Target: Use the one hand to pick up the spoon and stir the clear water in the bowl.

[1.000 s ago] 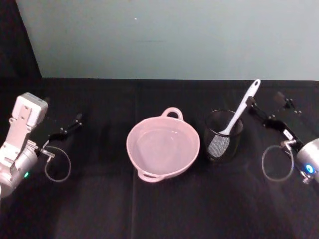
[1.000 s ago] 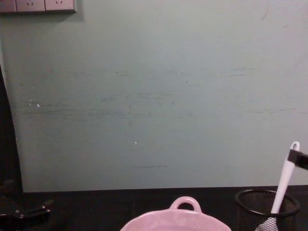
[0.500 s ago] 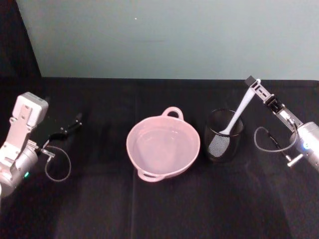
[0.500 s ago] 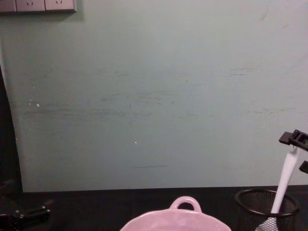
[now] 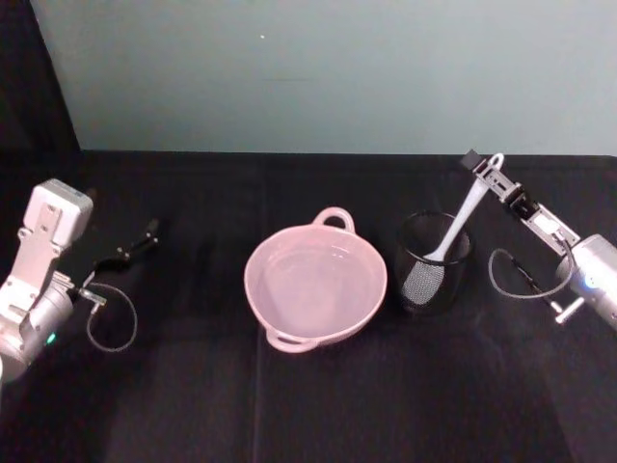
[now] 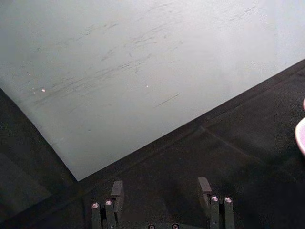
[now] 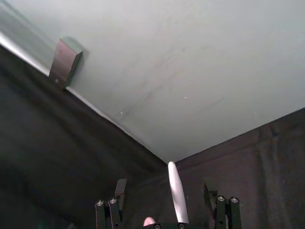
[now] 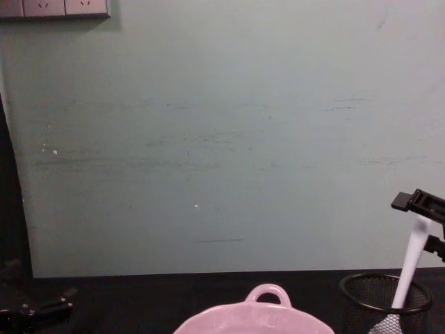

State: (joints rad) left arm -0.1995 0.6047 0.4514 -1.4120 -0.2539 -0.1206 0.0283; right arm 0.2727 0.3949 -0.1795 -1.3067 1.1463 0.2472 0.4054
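Straddling spoon handle, right jaws apart

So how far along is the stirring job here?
Nothing finished yet. In hand: the right claw sits open astride the spoon handle. The spoon stands in the mesh cup. To do: grip, lift, carry to the bowl, stir. Left claw parked at the table's left.

Soft, dim room light falls from above: the white wall sockets cast a faint shadow downward on the pale green wall. The black cloth-covered bench swallows the light and shows no clear shadows. Faint glints mark the pale pink glossy bowl.
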